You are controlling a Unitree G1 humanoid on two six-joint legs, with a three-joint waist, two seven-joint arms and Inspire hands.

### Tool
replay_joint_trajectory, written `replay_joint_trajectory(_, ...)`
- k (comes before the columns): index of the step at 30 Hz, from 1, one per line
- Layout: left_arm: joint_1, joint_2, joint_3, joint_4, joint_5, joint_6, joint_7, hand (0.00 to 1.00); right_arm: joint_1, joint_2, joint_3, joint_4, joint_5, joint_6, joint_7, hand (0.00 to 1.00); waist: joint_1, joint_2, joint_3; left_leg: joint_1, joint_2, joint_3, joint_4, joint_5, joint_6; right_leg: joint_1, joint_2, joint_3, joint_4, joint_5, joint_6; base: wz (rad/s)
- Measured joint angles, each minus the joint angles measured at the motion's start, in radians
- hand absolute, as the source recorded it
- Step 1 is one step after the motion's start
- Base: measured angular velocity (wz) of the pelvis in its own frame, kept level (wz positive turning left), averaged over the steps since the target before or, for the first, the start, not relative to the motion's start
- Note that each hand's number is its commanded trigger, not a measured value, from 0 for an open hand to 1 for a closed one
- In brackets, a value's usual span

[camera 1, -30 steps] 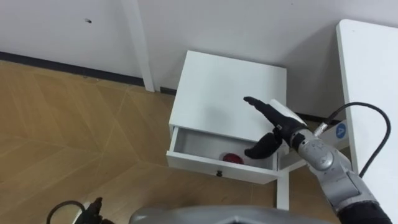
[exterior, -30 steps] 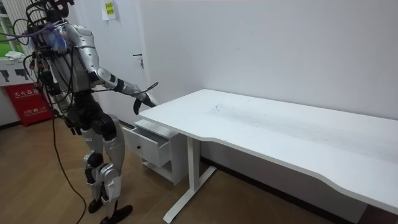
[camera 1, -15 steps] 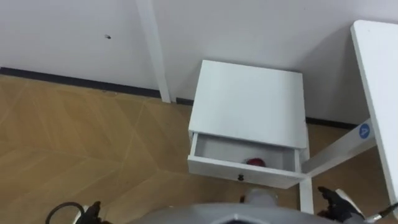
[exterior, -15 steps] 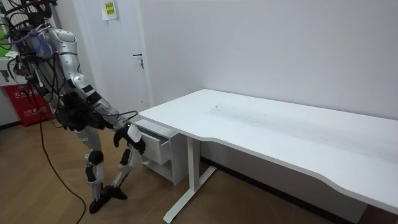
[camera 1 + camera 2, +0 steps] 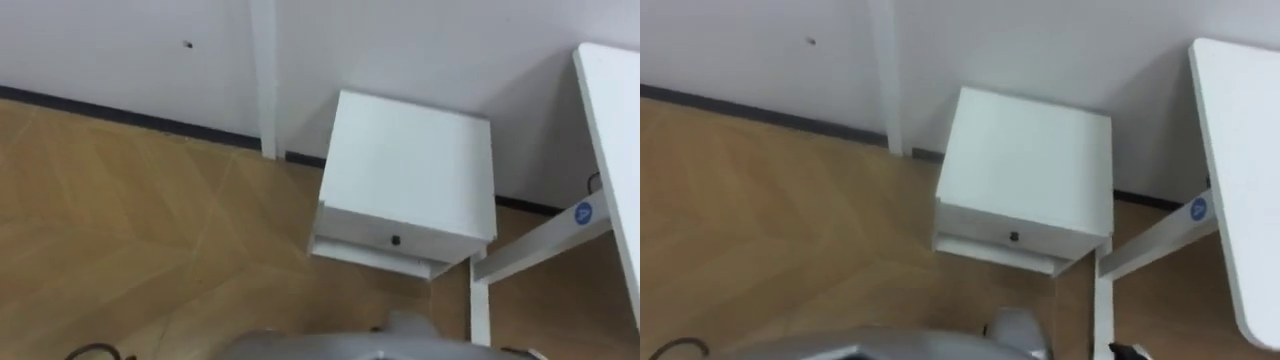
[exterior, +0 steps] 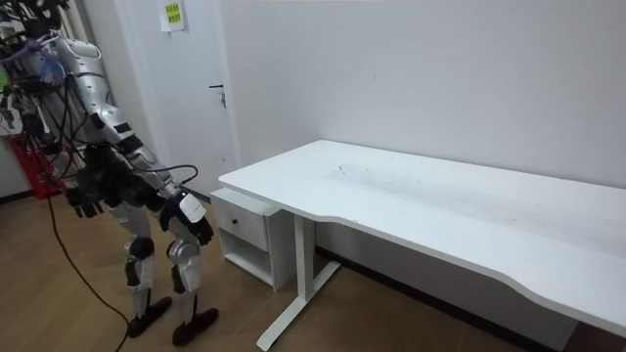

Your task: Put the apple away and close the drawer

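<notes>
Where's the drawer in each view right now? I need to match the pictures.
Left eye view: the drawer, shut, sits right of centre, low in the picture.
Right eye view: the drawer sits just right of centre, low.
Room view: the drawer is left of centre, beside the robot.
Shared landmark: the white desk next to it.

Drawer (image 5: 370,232) shut, inside hidden. Worktop (image 5: 615,130) cut off by right edge. Lower compartment of cabinet (image 5: 410,160) mostly hidden under drawer front.
</notes>
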Motion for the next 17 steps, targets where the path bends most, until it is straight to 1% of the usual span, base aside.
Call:
replay_joint_trajectory(1,-0.005,-0.003,0.0,-0.001,0.001,-0.004,0.002,0.0,-0.002,0.0,0.0,0.0,-0.001,0.0,-0.002,0.0,0.002,-0.004,-0.0024,0.014,0.0,0.008,-0.023,0.007,-0.011,0.019,0.008,-0.001,-0.031,0.013,-0.003,-0.25)
replay_joint_trajectory(2,-0.01,-0.013,0.002,-0.004,0.003,-0.012,0.006,0.0,-0.007,-0.002,0.0,0.004,-0.01,-0.001,-0.012,0.0,0.007,-0.005,-0.0028,0.04,-0.001,0.021,-0.064,0.019,-0.021,0.05,0.022,-0.016,-0.087,0.022,-0.011,-0.41)
replay_joint_trajectory(3,-0.009,-0.024,0.013,-0.004,0.001,-0.013,0.015,0.0,-0.017,0.0,-0.001,0.009,-0.027,-0.003,-0.02,0.0,0.005,-0.004,-0.0037,0.061,-0.001,0.037,-0.099,0.033,-0.016,0.078,0.023,-0.015,-0.132,0.027,-0.014,-0.38)
replay_joint_trajectory(4,-0.009,-0.026,0.016,-0.004,-0.003,-0.011,0.021,0.0,-0.021,0.001,0.0,0.012,-0.033,-0.01,-0.023,0.0,0.002,-0.003,-0.0035,0.069,-0.001,0.038,-0.11,0.038,-0.014,0.09,0.024,-0.016,-0.151,0.027,-0.013,-0.24)
replay_joint_trajectory(6,-0.021,-0.028,0.019,-0.005,-0.014,-0.01,0.034,0.0,-0.026,0.01,-0.002,0.017,-0.054,-0.022,-0.024,0.0,-0.022,-0.002,-0.0064,0.093,0.001,0.037,-0.147,0.061,-0.005,0.118,0.032,-0.016,-0.2,0.027,-0.013,-0.09)
replay_joint_trajectory(7,-0.023,-0.031,0.021,-0.005,-0.015,-0.01,0.039,0.0,-0.026,0.011,-0.003,0.018,-0.058,-0.023,-0.024,0.0,-0.024,0.0,-0.0057,0.101,0.002,0.037,-0.158,0.066,0.0,0.123,0.034,-0.016,-0.207,0.026,-0.012,-0.13)
replay_joint_trajectory(8,-0.027,-0.037,0.031,-0.005,-0.015,-0.01,0.042,0.0,-0.027,0.012,-0.004,0.027,-0.058,-0.026,-0.024,0.0,-0.025,0.006,-0.01,0.114,0.005,0.037,-0.178,0.075,0.011,0.128,0.042,-0.016,-0.22,0.025,-0.013,-0.14)
replay_joint_trajectory(9,-0.028,-0.041,0.038,-0.002,-0.015,-0.01,0.042,0.0,-0.027,0.011,-0.006,0.037,-0.053,-0.029,-0.025,0.0,-0.032,0.009,-0.0098,0.126,0.011,0.035,-0.201,0.083,0.014,0.127,0.05,-0.017,-0.22,0.024,-0.016,-0.11)
replay_joint_trajectory(10,-0.031,-0.043,0.042,-0.002,-0.015,-0.01,0.042,0.0,-0.028,0.012,-0.006,0.038,-0.051,-0.029,-0.025,0.0,-0.036,0.013,-0.0106,0.13,0.013,0.033,-0.212,0.088,0.014,0.127,0.052,-0.017,-0.22,0.023,-0.018,-0.04)
replay_joint_trajectory(11,-0.033,-0.047,0.05,-0.003,-0.015,-0.012,0.043,0.0,-0.027,0.012,-0.022,0.038,-0.049,-0.032,-0.025,0.0,-0.044,0.015,-0.0126,0.145,0.014,0.032,-0.236,0.1,0.008,0.128,0.052,-0.016,-0.218,0.021,-0.021,-0.09)
replay_joint_trajectory(12,-0.032,-0.053,0.053,-0.004,-0.017,-0.012,0.046,0.0,-0.025,0.011,-0.041,0.041,-0.027,-0.033,-0.027,0.0,-0.043,0.019,-0.0123,0.164,0.015,0.031,-0.263,0.111,0.004,0.131,0.054,-0.016,-0.219,0.018,-0.026,-0.13)
replay_joint_trajectory(13,-0.032,-0.055,0.052,-0.004,-0.017,-0.012,0.047,0.0,-0.023,0.011,-0.042,0.044,-0.013,-0.032,-0.031,0.0,-0.044,0.021,-0.0118,0.17,0.015,0.028,-0.271,0.114,0.001,0.134,0.055,-0.017,-0.219,0.015,-0.03,-0.16)
replay_joint_trajectory(14,-0.032,-0.058,0.052,-0.004,-0.018,-0.013,0.048,0.0,-0.02,0.012,-0.042,0.046,0.012,-0.031,-0.033,0.0,-0.046,0.022,-0.0087,0.181,0.018,0.025,-0.28,0.115,0.0,0.141,0.059,-0.018,-0.221,0.01,-0.038,-0.04)
replay_joint_trajectory(16,-0.032,-0.064,0.052,-0.003,-0.02,-0.014,0.055,0.0,-0.01,0.014,-0.042,0.047,0.035,-0.031,-0.031,0.0,-0.047,0.027,-0.008,0.193,0.026,0.024,-0.292,0.116,-0.002,0.148,0.069,-0.018,-0.222,0.008,-0.04,0.02)
replay_joint_trajectory(17,-0.031,-0.067,0.052,-0.001,-0.02,-0.014,0.061,0.0,-0.005,0.016,-0.044,0.048,0.036,-0.031,-0.031,0.0,-0.048,0.027,-0.0075,0.199,0.029,0.024,-0.298,0.116,-0.002,0.153,0.073,-0.018,-0.223,0.006,-0.044,0.0)
